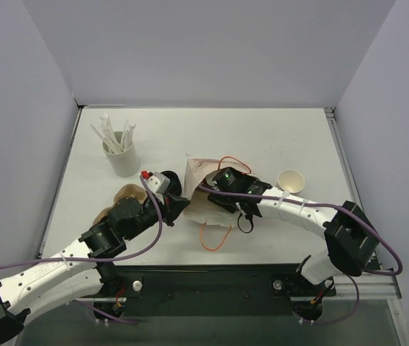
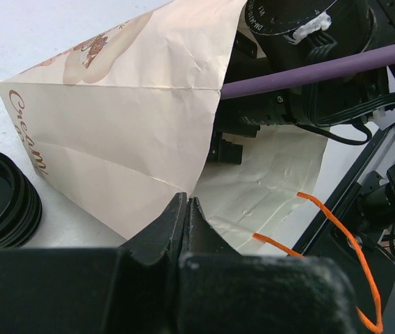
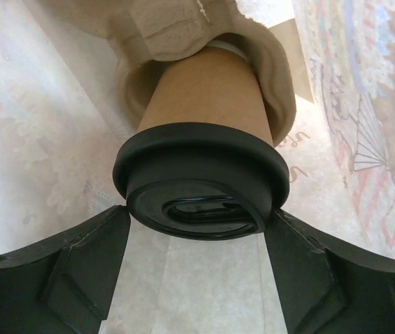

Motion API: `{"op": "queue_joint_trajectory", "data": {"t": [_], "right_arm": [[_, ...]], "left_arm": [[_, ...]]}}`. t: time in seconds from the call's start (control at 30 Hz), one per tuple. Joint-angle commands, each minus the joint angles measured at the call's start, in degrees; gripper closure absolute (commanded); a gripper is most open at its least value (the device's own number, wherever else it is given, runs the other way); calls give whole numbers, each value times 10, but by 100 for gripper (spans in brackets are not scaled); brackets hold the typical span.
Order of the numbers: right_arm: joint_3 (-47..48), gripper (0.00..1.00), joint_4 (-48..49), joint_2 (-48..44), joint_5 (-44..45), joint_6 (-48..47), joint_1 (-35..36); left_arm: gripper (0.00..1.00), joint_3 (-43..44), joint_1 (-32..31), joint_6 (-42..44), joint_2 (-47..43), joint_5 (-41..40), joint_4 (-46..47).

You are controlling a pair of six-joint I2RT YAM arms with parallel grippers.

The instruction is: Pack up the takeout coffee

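The takeout coffee [image 3: 208, 104], a brown paper cup with a black lid [image 3: 201, 177], lies on its side inside the printed paper bag [image 1: 196, 173], lid toward the camera and base tucked into a molded brown cup carrier. My right gripper [image 3: 197, 216] has reached into the bag [image 3: 190, 285] and is open, one fingertip at each side of the lid's rim. In the top view the bag hides the cup. My left gripper [image 2: 186, 202] is shut on the bag [image 2: 128, 125] at its mouth edge, holding it open [image 1: 181, 204].
A white cup of wrapped straws [image 1: 122, 155] stands at the back left. A lidless paper cup [image 1: 291, 180] sits right of the bag. Black lids [image 2: 3, 202] are stacked by the bag, a molded brown cup carrier lies under the left arm. One orange bag handle trails forward, the other is at the back.
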Motion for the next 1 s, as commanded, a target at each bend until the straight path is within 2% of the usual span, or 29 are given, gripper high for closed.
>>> {"op": "queue_joint_trajectory", "data": {"t": [0.0, 0.2, 0.3, 0.53, 0.63, 0.97], "right_arm": [[-9, 21, -13, -1, -19, 24, -12], [-12, 19, -8, -12, -24, 23, -13], [-10, 13, -9, -18, -19, 21, -13], [-2, 9, -12, -31, -7, 16, -13], [-1, 0, -13, -36, -10, 15, -13], [6, 0, -26, -53, -9, 13, -13]], "left_arm": [[100, 29, -3, -5, 3, 9, 9], [100, 32, -2, -2, 9, 7, 3], [100, 33, -2, -1, 10, 5, 2], [100, 36, -2, -1, 14, 5, 4], [100, 36, -2, 0, 15, 3, 2], [100, 45, -3, -7, 21, -11, -14]]}}
